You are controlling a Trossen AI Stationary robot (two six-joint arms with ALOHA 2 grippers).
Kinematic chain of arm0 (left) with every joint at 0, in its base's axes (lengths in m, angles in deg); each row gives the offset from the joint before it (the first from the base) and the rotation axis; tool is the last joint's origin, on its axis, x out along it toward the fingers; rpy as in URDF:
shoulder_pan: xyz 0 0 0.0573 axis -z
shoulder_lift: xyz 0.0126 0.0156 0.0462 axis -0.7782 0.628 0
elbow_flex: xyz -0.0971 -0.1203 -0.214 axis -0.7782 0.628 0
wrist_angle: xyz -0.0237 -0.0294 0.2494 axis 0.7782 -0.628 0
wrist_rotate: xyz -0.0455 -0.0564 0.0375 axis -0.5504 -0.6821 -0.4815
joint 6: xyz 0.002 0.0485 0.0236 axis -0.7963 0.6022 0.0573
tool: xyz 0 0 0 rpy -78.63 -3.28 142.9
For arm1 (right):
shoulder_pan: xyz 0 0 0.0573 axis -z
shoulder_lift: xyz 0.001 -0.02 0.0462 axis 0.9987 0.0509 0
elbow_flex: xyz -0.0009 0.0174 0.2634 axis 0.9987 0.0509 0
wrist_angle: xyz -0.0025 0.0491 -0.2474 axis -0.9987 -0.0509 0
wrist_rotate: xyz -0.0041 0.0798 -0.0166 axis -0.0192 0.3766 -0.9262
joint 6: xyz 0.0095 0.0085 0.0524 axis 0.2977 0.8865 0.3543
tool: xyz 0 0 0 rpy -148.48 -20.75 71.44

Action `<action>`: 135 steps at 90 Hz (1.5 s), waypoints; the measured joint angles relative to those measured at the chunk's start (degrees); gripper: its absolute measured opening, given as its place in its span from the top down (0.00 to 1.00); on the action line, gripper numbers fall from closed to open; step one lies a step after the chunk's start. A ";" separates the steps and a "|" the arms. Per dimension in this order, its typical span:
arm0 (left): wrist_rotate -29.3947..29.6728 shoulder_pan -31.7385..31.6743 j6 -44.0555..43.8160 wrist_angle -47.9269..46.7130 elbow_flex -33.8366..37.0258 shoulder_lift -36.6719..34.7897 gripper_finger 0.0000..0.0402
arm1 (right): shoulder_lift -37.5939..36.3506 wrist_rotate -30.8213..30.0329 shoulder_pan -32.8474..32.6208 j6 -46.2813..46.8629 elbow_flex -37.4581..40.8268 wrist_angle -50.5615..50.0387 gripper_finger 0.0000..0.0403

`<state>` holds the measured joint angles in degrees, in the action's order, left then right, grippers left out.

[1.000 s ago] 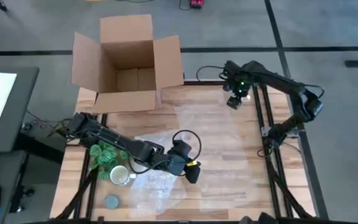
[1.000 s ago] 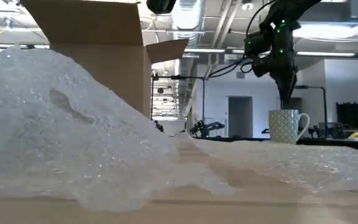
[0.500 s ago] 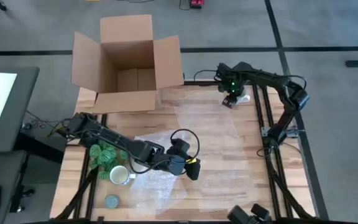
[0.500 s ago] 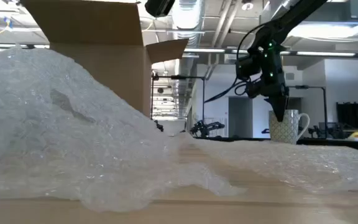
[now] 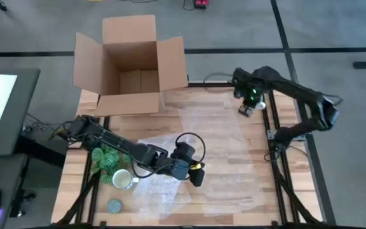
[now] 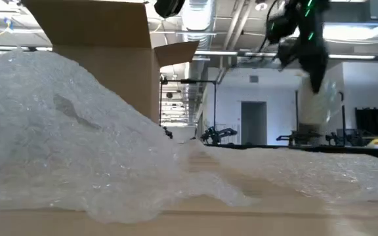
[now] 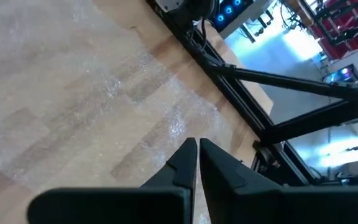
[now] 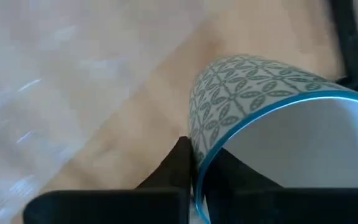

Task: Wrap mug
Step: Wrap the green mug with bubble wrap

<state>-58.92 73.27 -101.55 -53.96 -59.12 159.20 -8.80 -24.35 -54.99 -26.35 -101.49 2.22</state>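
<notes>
Bubble wrap covers the table. The right gripper, clamped on the patterned mug's rim, has just lifted it off the far right corner (ready to carry over). The left gripper waits clenched near the white mug.

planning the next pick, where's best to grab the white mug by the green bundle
Take the white mug by its rim wall, straight from above: it stands upright, mouth open. Probably the side away from the green bundle and left arm, where there is room.
</notes>
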 joint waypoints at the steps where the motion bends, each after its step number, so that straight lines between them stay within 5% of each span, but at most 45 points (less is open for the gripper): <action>1: 0.00 0.00 0.16 0.01 0.00 0.00 1.00 | -0.47 0.49 -1.08 0.97 0.00 -0.72 0.99; 19: -4.68 0.00 2.41 0.01 0.00 0.00 1.00 | -2.91 7.04 -21.56 20.11 0.00 -3.07 0.99; 37: -12.31 0.33 3.84 -0.06 -0.12 -0.12 1.00 | 6.86 8.06 -33.44 29.45 -5.56 -1.78 0.99; 59: -15.79 2.96 7.55 -2.78 -3.36 -1.33 1.00 | 22.56 7.27 -35.14 26.44 -17.78 -0.97 0.99; 76: -13.89 7.43 6.41 -13.13 -5.39 -4.33 1.00 | 28.84 7.42 -35.85 26.08 -20.11 -0.90 0.99; 108: 1.53 14.81 -2.90 -27.25 -5.68 -9.09 1.00 | 30.65 9.19 -38.80 27.35 -19.47 5.46 0.98; 135: 2.69 14.93 -4.00 -27.75 -5.68 -9.11 1.00 | 30.74 9.94 -38.96 26.73 -15.39 8.68 0.98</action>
<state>-56.23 88.20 -105.56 -81.71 -64.81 150.08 21.94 -14.41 -93.95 0.38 -116.89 10.91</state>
